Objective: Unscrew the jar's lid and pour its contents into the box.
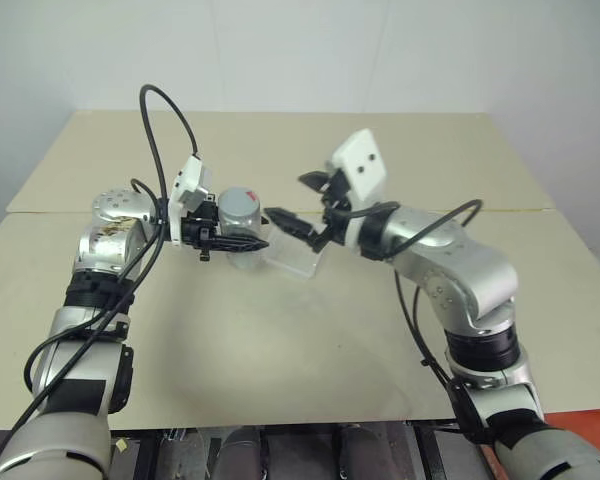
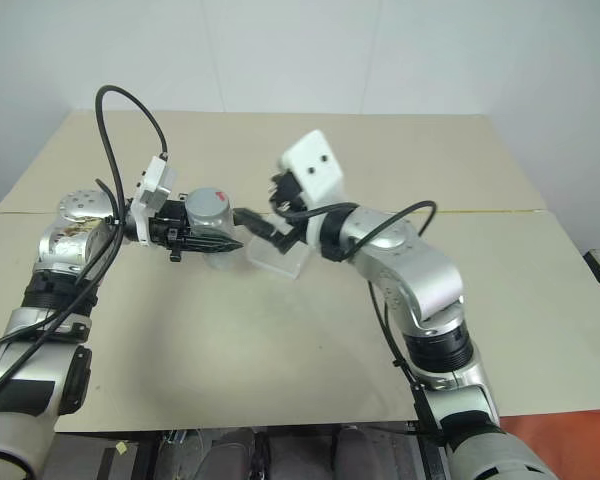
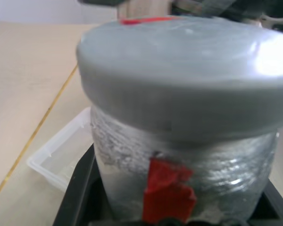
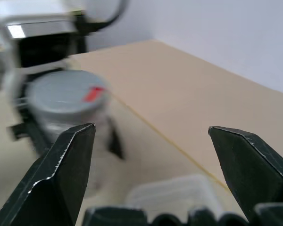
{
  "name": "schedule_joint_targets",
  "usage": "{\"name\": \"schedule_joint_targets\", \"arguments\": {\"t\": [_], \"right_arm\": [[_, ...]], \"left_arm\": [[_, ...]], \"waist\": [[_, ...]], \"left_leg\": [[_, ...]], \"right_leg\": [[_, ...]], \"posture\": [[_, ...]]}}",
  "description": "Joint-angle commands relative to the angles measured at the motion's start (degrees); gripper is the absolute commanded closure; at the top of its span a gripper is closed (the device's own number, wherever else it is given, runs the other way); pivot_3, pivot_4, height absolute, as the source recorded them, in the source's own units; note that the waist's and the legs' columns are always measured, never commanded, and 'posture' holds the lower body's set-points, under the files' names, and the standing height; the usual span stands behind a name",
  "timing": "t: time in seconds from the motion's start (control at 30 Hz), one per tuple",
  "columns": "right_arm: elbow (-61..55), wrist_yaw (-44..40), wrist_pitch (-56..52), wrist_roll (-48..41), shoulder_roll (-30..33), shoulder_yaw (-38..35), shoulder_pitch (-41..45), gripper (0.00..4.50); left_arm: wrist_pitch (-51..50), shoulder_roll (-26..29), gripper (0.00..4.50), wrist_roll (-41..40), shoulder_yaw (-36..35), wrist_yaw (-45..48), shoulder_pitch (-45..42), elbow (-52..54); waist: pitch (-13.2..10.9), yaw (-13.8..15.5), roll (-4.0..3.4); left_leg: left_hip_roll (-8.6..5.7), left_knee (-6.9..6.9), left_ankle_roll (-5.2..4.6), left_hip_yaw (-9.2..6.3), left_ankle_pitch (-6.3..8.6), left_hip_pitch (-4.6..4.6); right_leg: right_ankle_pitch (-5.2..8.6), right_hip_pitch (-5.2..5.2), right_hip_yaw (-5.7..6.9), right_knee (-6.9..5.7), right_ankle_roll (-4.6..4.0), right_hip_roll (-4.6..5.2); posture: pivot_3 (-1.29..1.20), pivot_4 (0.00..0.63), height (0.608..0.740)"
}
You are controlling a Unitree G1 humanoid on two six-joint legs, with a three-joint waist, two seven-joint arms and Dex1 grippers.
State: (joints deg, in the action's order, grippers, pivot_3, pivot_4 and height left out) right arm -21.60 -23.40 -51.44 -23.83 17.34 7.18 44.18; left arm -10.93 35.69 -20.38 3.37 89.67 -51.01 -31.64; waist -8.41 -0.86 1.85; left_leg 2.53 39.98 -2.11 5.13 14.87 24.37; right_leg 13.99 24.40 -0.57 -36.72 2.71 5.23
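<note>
Head views: the left gripper [image 1: 230, 243] is clamped on the jar [image 1: 242, 228] and holds it upright above the table [image 1: 280, 340], with the lid [image 1: 242, 204] on top, not yet off. The right gripper [image 1: 300, 205] has its fingers spread wide and empty, just beside the lid on its right. The box [image 1: 298, 258] lies below the right gripper, btw. close to the jar.

To do the step well, I judge the right fingers should come over the lid from both sides, squarely on the rim, then close firm and turn while the left one does not let the jar rotate.

Left wrist view: the jar body is silvery, w/ rough wrinkled surface and a red patch; the lid is smooth grey, round, slightly wider than the body. The box is clear thin plastic w/ rounded corners.

Right wrist view: the lid w/ its red mark is ahead of the open fingers, towards one of them, not centred.
</note>
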Motion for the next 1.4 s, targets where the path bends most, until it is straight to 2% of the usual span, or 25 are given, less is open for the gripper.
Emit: {"name": "schedule_joint_targets", "arguments": {"t": [0.03,0.2,0.33,0.57,0.8,1.1,1.4], "right_arm": [[-2.6,-0.1,-0.1,-0.8,0.6,-1.9,-0.2,0.05],[-5.6,-4.0,-0.1,-4.2,1.7,-2.0,-1.3,0.05],[-6.5,-5.4,0.2,-7.7,-0.3,-2.1,0.5,0.05],[-0.2,-0.9,2.7,-1.9,-6.1,4.0,5.8,0.05],[5.9,0.6,5.8,5.0,-7.8,8.1,7.8,0.05],[5.7,0.9,5.2,6.1,-8.2,6.0,6.4,0.05],[0.5,-0.6,3.4,3.4,-5.2,3.5,3.0,0.05]], "left_arm": [[-0.5,0.6,2.56,-1.0,-1.3,0.5,-0.2,2.8],[-0.1,0.2,2.56,-0.4,-1.2,0.1,-0.8,2.2],[0.8,-1.1,2.56,0.2,-0.8,-0.8,-2.0,0.7],[1.4,-2.9,2.56,0.4,-0.5,-1.1,-2.9,-0.2],[1.2,-2.6,2.56,0.3,-0.8,-0.8,-2.7,0.4],[0.8,-1.9,2.56,0.1,-1.3,-0.6,-1.9,1.2],[0.8,-1.3,2.56,0.0,-1.4,-0.4,-2.0,0.7]], "waist": [[0.0,0.0,0.00],[0.0,0.0,0.00],[0.0,0.0,0.00],[0.0,-0.2,0.00],[0.0,-0.1,0.00],[0.0,-0.2,0.00],[0.0,-0.1,0.00]], "left_leg": [[0.00,0.00,0.00,0.01,0.00,0.00],[0.00,0.00,-0.01,-0.01,0.01,0.00],[0.00,0.00,-0.02,-0.03,0.01,0.00],[0.01,0.00,-0.01,-0.02,0.00,-0.05],[-0.02,0.01,0.20,0.02,-0.12,-0.01],[-0.01,0.00,0.20,-0.01,-0.12,-0.01],[0.00,0.00,0.13,-0.02,-0.08,-0.02]], "right_leg": [[0.00,0.00,0.00,0.00,0.00,0.00],[0.00,-0.01,-0.01,0.00,0.00,0.00],[0.00,-0.01,0.00,0.00,0.00,-0.01],[0.00,-0.02,0.00,-0.03,0.00,-0.03],[0.00,-0.01,0.01,-0.02,0.00,0.00],[0.00,0.00,0.00,-0.02,0.00,0.00],[0.00,-0.01,0.01,-0.02,0.00,0.00]], "posture": [[0.00,0.150,0.740],[0.00,0.150,0.740],[0.00,0.150,0.740],[0.00,0.150,0.740],[0.00,0.150,0.740],[0.00,0.150,0.740],[0.00,0.150,0.740]]}}
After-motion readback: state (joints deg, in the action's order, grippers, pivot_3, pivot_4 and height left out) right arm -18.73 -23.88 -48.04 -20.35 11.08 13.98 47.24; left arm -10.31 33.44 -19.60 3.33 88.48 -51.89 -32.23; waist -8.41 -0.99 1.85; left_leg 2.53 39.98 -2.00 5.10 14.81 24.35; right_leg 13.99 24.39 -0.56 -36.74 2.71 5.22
